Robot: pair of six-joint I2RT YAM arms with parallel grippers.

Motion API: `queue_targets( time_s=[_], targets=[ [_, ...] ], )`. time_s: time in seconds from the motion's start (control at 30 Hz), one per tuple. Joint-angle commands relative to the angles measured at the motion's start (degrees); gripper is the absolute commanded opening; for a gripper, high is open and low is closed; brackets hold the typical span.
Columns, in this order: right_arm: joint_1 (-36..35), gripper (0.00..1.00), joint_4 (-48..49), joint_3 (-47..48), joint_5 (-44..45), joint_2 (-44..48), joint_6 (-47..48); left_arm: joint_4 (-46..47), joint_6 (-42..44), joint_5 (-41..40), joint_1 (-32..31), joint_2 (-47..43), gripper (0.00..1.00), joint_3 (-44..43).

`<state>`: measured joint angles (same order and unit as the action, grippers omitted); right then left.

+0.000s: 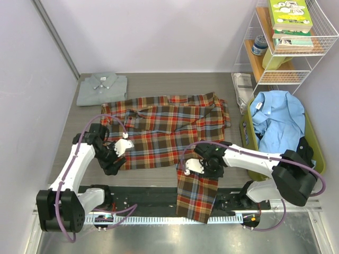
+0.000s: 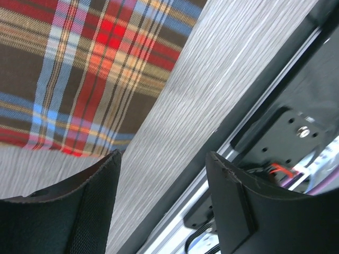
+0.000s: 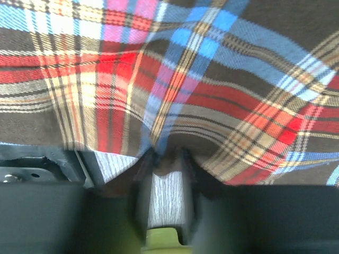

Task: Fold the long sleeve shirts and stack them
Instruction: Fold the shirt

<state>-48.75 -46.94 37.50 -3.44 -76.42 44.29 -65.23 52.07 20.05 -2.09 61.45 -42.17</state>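
The plaid flannel shirt (image 1: 169,129) lies spread over the middle of the table, with one sleeve (image 1: 197,198) hanging over the near edge. The pale grey shirt (image 1: 102,88) lies folded at the back left. My left gripper (image 1: 121,150) is open and empty just off the plaid shirt's near left corner; in the left wrist view (image 2: 161,159) bare table shows between the jaws and the plaid (image 2: 79,74) lies beyond. My right gripper (image 1: 189,167) is closing on the plaid cloth where the sleeve starts; the right wrist view (image 3: 164,156) shows the fabric (image 3: 212,79) tented.
A green basket (image 1: 313,144) at the right holds a crumpled blue shirt (image 1: 278,119). A wire shelf (image 1: 288,47) with books stands at the back right, with papers (image 1: 243,82) below it. A black rail (image 1: 153,197) runs along the near edge.
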Motion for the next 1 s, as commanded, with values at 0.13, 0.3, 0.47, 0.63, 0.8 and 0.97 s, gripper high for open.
queue_targets(
  time_s=[0.13,0.3,0.47,0.63,0.8,0.97],
  targets=[
    [-0.29,0.01,4.58,-1.29,-0.51,-0.05,-1.75,-2.44,12.43,-5.28,0.77,3.58,0.62,-2.39],
    [-0.2,0.01,2.73,-0.14,-0.6,2.24,-2.46,1.06,18.76,-9.94,0.77,4.03,0.58,1.64],
    [0.06,0.01,1.5,1.0,-0.42,2.51,-2.81,5.81,21.84,-11.26,0.77,3.06,0.56,5.6],
    [0.94,0.01,0.27,2.32,-0.95,2.95,-2.99,12.22,23.52,-12.93,0.77,4.99,0.53,9.56],
    [1.55,0.01,-0.26,2.76,-1.04,3.91,-2.37,13.73,24.12,-12.15,0.77,10.43,0.34,8.51],
    [4.18,0.01,-3.16,5.48,-3.05,5.31,-1.5,8.57,25.62,-10.74,0.94,8.25,0.0,6.41]
  ],
)
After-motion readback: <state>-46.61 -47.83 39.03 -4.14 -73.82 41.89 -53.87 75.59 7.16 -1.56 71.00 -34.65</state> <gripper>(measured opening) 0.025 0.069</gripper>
